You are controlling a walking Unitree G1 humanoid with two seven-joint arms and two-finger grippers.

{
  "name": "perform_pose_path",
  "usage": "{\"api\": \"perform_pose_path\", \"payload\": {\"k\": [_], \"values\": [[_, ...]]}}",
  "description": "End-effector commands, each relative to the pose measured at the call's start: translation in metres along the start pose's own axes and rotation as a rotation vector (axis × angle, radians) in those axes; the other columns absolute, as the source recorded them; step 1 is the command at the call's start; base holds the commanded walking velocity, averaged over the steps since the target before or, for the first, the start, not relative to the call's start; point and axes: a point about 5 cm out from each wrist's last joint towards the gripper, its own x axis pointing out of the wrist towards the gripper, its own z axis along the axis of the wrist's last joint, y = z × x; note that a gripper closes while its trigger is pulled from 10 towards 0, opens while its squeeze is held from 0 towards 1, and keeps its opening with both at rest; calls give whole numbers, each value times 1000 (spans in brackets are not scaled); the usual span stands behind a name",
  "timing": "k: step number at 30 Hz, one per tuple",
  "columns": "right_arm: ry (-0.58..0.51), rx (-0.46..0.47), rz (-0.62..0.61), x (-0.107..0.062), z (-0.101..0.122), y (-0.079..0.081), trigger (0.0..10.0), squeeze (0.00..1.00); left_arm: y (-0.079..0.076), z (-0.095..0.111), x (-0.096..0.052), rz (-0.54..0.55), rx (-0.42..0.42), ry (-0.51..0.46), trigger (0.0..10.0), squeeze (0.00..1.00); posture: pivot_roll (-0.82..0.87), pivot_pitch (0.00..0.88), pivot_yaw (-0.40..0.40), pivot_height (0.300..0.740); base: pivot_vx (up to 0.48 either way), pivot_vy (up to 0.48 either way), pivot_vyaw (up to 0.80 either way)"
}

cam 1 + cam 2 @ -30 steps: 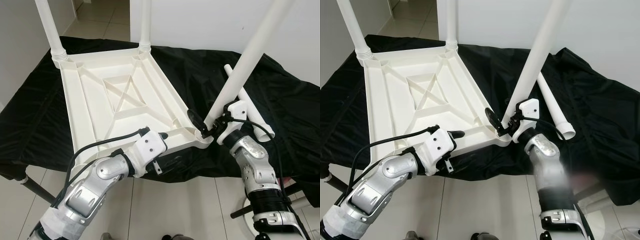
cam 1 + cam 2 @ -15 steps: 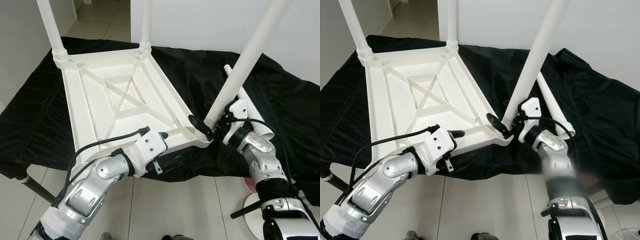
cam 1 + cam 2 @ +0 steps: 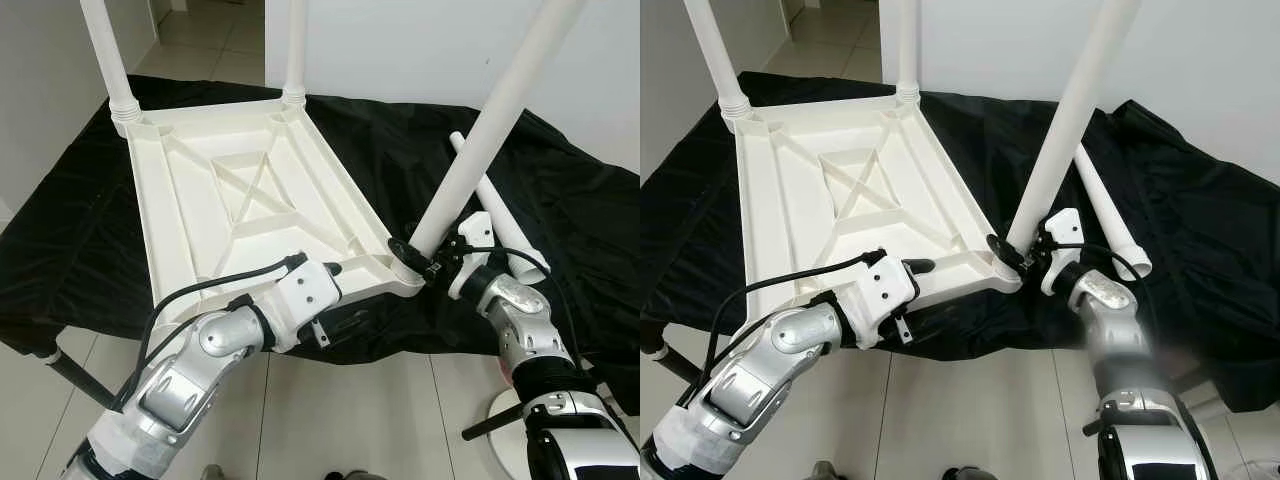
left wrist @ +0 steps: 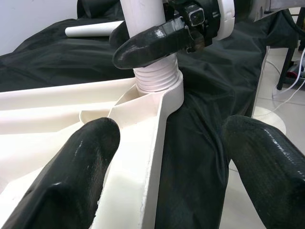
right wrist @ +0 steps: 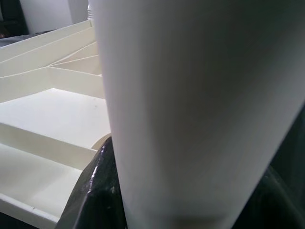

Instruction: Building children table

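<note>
The white moulded-plastic children's table top (image 3: pixel 250 210) lies upside down on the black cloth-covered work surface (image 3: pixel 560 200), its ribbed underside facing up. 2 white round plastic legs (image 3: pixel 104 50) stand upright in the far corner sockets. My right gripper (image 3: pixel 425 262) is clamped on a 3rd white plastic leg (image 3: pixel 490 130) near its lower end — the fingers sit on either side of the tube, just above the threaded collar at the near right corner socket (image 4: pixel 157 78) of the top. This leg is tilted, leaning away from the top toward the right. My left gripper (image 4: pixel 167 157) straddles the near edge of the table top close to that same corner; its fingers (image 4: pixel 81 162) are spread apart, 1 over the white rim and 1 over the black cloth, and I cannot tell whether either presses on the plastic. A 4th loose white plastic leg (image 3: pixel 500 225) lies flat on the cloth beyond my right arm — just beside the tilted leg, apart from the table top.
</note>
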Motion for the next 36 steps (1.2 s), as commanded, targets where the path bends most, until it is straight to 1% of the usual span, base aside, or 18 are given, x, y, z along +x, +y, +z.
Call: {"api": "perform_pose_path", "payload": {"k": [1,3,4,5,7,9,10,13,16,17,18,19,20,23,26,29,30,36], "values": [[39,27,-36,-7,-11,-1,10000,0,-5,-2,2,-58,5,3,10000,0,23,57,-81,740,0,0,0],[39,42,-62,-9,-13,-2,10000,0,-5,-2,1,-58,6,4,10000,0,25,55,-86,740,0,0,0],[36,71,-157,-10,-16,-4,10000,0,-6,-3,1,-56,3,5,10000,0,26,54,-91,740,0,0,0],[36,71,-157,-10,-16,-4,10000,0,-6,-3,1,-56,3,5,10000,0,26,54,-91,740,0,0,0],[71,65,-274,-11,-21,-8,10000,0,-8,-4,0,-57,1,7,10000,0,25,54,-91,740,0,0,0],[79,107,-348,-10,-26,-6,10000,0,-9,-4,1,-58,-5,9,10000,0,24,52,-91,740,0,0,0],[79,107,-348,-10,-26,-6,10000,0,-9,-4,1,-58,-5,9,10000,0,24,52,-91,740,0,0,0],[67,138,-377,-5,-26,4,10000,0,-10,-4,1,-61,-6,7,10000,0,22,52,-91,740,0,0,0],[62,153,-423,-2,-25,8,10000,0,-9,-4,1,-62,-5,7,10000,0,22,52,-91,740,0,0,0],[65,173,-475,0,-25,10,10000,0,-9,-4,1,-63,-3,8,10000,0,22,52,-91,740,0,0,0],[65,173,-475,0,-25,10,10000,0,-9,-4,1,-63,-3,8,10000,0,22,52,-91,740,0,0,0],[69,213,-590,3,-25,15,10000,0,-9,-4,0,-64,-1,10,10000,0,24,50,-91,740,0,0,0],[69,213,-590,3,-25,15,10000,0,-9,-4,0,-64,-1,10,10000,0,24,50,-91,740,0,0,0],[67,229,-757,6,-23,25,10000,0,-8,-5,-1,-65,2,15,10000,0,26,47,-93,740,0,0,0],[67,226,-787,7,-22,28,10000,0,-8,-5,-1,-65,3,16,10000,0,26,47,-93,740,0,0,0],[40,273,-1008,9,-15,40,10000,0,-8,-6,-2,-67,1,17,10000,0,29,38,-92,740,0,0,0],[32,290,-1056,9,-13,43,10000,0,-8,-6,-2,-68,1,17,10000,0,29,38,-92,740,0,0,0],[34,290,-1105,12,-8,54,10000,0,-9,-6,-2,-76,3,19,10000,0,32,35,-90,740,0,0,0]]}}
